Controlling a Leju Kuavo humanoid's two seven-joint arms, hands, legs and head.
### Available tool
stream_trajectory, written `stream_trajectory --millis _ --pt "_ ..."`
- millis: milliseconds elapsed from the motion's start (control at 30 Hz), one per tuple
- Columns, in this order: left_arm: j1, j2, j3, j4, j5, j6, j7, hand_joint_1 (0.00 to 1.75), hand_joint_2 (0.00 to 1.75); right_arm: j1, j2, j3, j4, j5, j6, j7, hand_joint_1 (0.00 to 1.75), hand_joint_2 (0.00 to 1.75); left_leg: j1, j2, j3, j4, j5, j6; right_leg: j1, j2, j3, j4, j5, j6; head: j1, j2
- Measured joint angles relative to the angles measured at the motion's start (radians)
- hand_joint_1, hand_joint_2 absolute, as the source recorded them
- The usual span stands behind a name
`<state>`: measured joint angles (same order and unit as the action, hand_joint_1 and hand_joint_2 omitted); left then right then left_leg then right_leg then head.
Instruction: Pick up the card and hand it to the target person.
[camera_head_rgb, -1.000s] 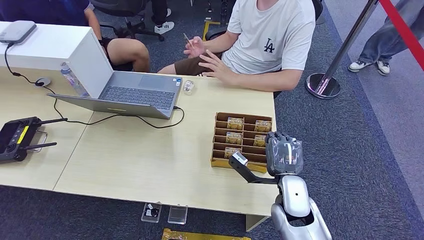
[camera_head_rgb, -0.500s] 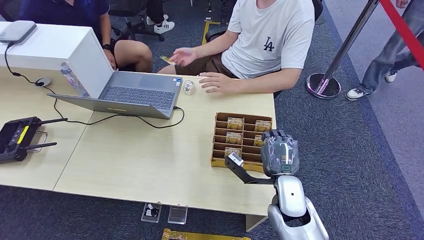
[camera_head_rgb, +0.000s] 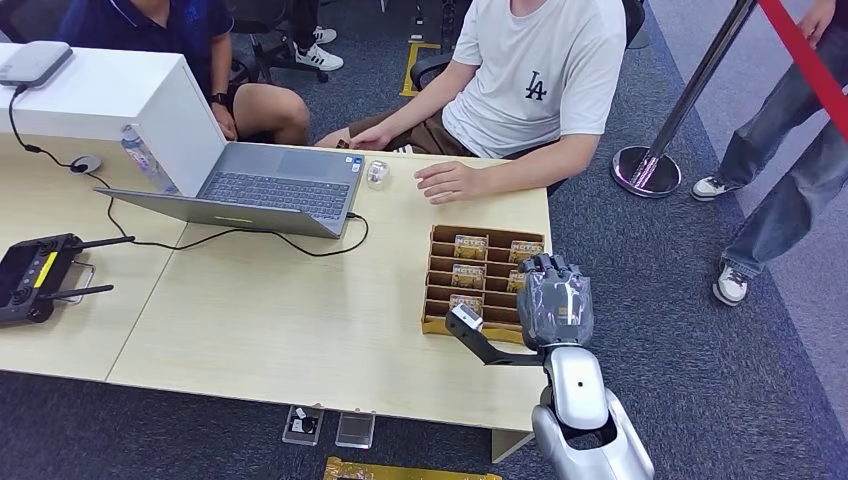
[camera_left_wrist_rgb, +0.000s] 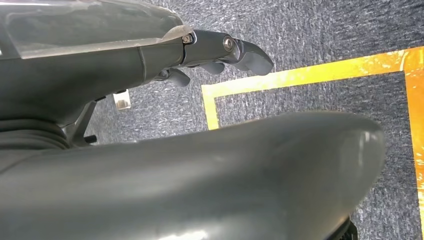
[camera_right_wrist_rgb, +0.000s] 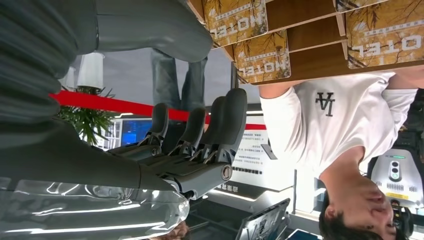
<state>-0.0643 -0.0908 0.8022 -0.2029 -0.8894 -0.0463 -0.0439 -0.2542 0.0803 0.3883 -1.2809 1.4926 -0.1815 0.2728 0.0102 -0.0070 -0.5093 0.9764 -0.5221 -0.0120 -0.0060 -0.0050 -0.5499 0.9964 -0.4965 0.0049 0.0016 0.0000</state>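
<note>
A brown slotted card holder (camera_head_rgb: 440, 296) stands near the table's right edge, with several printed "HOTEL" cards (camera_head_rgb: 470, 246) upright in its slots. My right hand (camera_head_rgb: 556, 301) hovers at the holder's near right corner with its fingers apart, its wrist camera out over the front row, and nothing in it. In the right wrist view, the cards (camera_right_wrist_rgb: 262, 56) stand just beyond the dark fingers (camera_right_wrist_rgb: 220, 125), apart from them. The person in a white T-shirt (camera_head_rgb: 540, 70) sits across the table with one hand flat on it (camera_head_rgb: 450, 182). My left hand (camera_left_wrist_rgb: 220, 50) hangs over carpet, fingers loose and holding nothing.
An open laptop (camera_head_rgb: 270, 185) and its cable lie left of the holder, with a white box (camera_head_rgb: 100, 95) behind and a black controller (camera_head_rgb: 35, 275) at far left. A second seated person (camera_head_rgb: 170, 20) is at the back left. A stanchion base (camera_head_rgb: 648, 170) and a walking person's legs (camera_head_rgb: 780, 200) are on the right.
My right hand has drifted slightly left and forward, closer to the holder. The person in white lowered both hands, one now resting on the table. A passer-by has stepped nearer on the right.
</note>
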Motion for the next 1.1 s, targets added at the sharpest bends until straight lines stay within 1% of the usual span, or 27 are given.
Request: stream_trajectory --millis 67,200,267,333,467,600,767,900,1033,1100 --pt "0.000 -0.001 0.000 0.000 -0.001 0.000 0.000 0.00 0.00 -0.008 0.001 0.000 0.007 -0.005 0.000 0.000 0.92 1.75 0.000 0.000 0.000 0.000 0.000 0.000 0.000 0.000 0.000 0.000 0.000 0.000 0.000 0.000" --pt "0.000 -0.002 0.000 0.001 -0.004 -0.002 0.000 0.00 0.00 -0.030 0.002 0.000 0.035 -0.014 -0.001 0.004 1.09 1.75 0.000 0.000 0.000 0.000 0.000 0.000 0.000 0.000 0.000 0.000 0.000 0.000 0.000 0.000" --pt "0.000 -0.003 0.000 0.001 -0.008 -0.003 0.000 0.00 0.00 -0.047 0.004 0.000 0.061 -0.022 -0.003 0.006 1.11 1.75 0.000 0.000 0.000 0.000 0.000 0.000 0.000 0.000 0.000 0.000 0.000 0.000 0.000 0.000" --pt "0.000 -0.005 0.000 0.001 -0.011 -0.003 0.000 0.00 0.00 -0.065 0.005 0.000 0.088 -0.029 -0.006 0.007 1.06 1.75 0.000 0.000 0.000 0.000 0.000 0.000 0.000 0.000 0.000 0.000 0.000 0.000 0.000 0.000" --pt "0.000 -0.008 0.000 0.001 -0.012 -0.003 0.001 0.00 0.00 -0.095 0.007 0.000 0.130 -0.037 -0.007 0.008 1.08 1.75 0.000 0.000 0.000 0.000 0.000 0.000 0.000 0.000 0.000 0.000 0.000 0.000 0.000 0.000" --pt "0.000 -0.009 0.000 0.001 -0.012 -0.003 0.003 0.00 0.00 -0.117 0.012 0.000 0.164 -0.038 -0.007 0.008 0.97 1.75 0.000 0.000 0.000 0.000 0.000 0.000 0.000 0.000 0.000 0.000 0.000 0.000 -0.001 0.000" --pt "0.000 -0.012 0.001 0.001 -0.012 -0.001 0.006 0.00 0.00 -0.136 0.021 0.000 0.203 -0.039 -0.013 0.003 0.89 1.75 0.000 0.000 0.000 0.000 0.000 0.000 0.000 0.000 0.000 0.000 0.000 0.000 0.000 0.000" --pt "0.000 -0.015 0.004 0.002 -0.011 0.003 0.010 0.00 0.00 -0.154 0.030 0.000 0.230 -0.040 -0.021 -0.002 0.90 1.75 0.000 0.000 0.000 0.000 0.000 0.000 0.000 0.000 0.000 0.000 0.000 0.000 0.000 0.000" --pt "0.000 -0.016 0.011 0.002 -0.010 0.005 0.012 0.00 0.00 -0.169 0.039 0.000 0.254 -0.041 -0.024 -0.005 0.82 1.75 0.000 0.000 0.000 0.000 0.000 0.000 0.000 0.000 0.000 0.000 0.000 0.000 0.000 0.000" --pt "0.000 -0.017 0.014 0.002 -0.010 0.005 0.012 0.00 0.00 -0.174 0.042 0.000 0.263 -0.041 -0.024 -0.006 0.83 1.75 0.000 0.000 0.000 0.000 0.000 0.000 0.000 0.000 0.000 0.000 0.000 0.000 0.000 0.000"
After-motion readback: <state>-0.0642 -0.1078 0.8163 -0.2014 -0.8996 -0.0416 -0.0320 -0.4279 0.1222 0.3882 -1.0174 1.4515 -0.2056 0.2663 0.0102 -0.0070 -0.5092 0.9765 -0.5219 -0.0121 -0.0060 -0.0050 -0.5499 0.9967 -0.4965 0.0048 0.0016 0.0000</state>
